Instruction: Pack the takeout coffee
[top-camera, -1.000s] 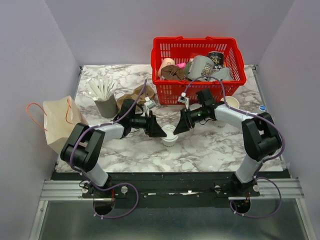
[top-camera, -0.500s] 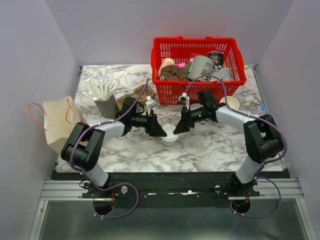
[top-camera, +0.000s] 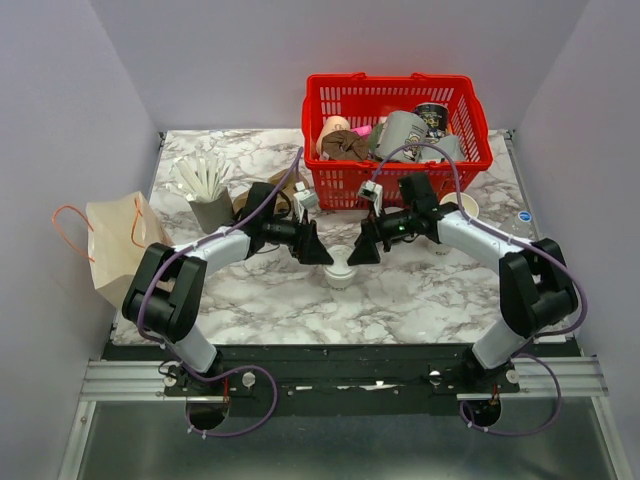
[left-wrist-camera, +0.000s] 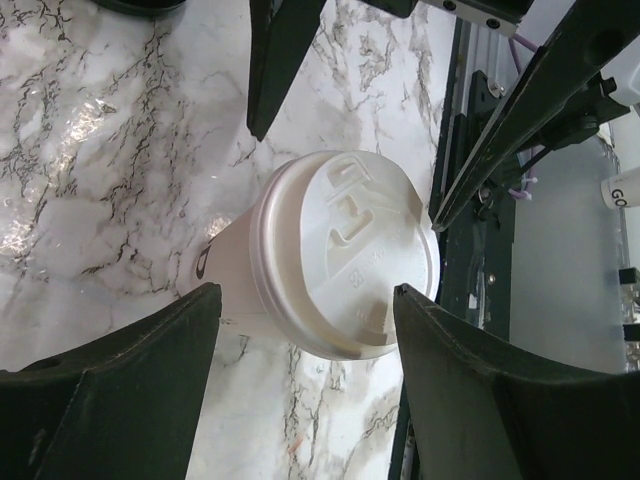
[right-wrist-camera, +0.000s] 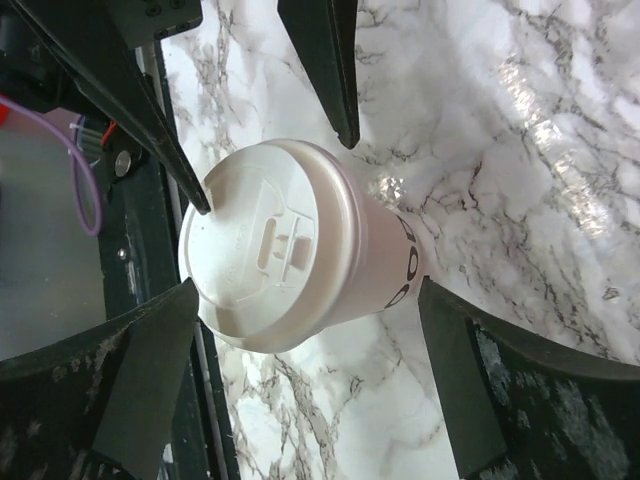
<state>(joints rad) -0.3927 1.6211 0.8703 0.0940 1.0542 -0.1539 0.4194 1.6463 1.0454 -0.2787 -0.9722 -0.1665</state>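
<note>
The takeout coffee (top-camera: 340, 271), a small white paper cup with a white lid, stands upright on the marble table between my two grippers. My left gripper (top-camera: 320, 256) is open at the cup's left, its tips either side of the lid without touching. In the left wrist view the lid (left-wrist-camera: 345, 255) sits just past the open gripper (left-wrist-camera: 305, 292). My right gripper (top-camera: 359, 254) is open at the cup's right. In the right wrist view the cup (right-wrist-camera: 290, 245) lies just beyond the open gripper (right-wrist-camera: 308, 290). The brown paper bag (top-camera: 118, 245) stands at the far left.
A red basket (top-camera: 400, 79) of mixed items stands at the back right. A grey cup of white utensils (top-camera: 211, 206) and a brown item (top-camera: 268, 190) stand at the back left. A white cup (top-camera: 463, 205) sits behind the right arm.
Both wrists have shifted slightly toward the back and lifted a little. Both grippers stay open beside the cup. The cup has not visibly moved.
</note>
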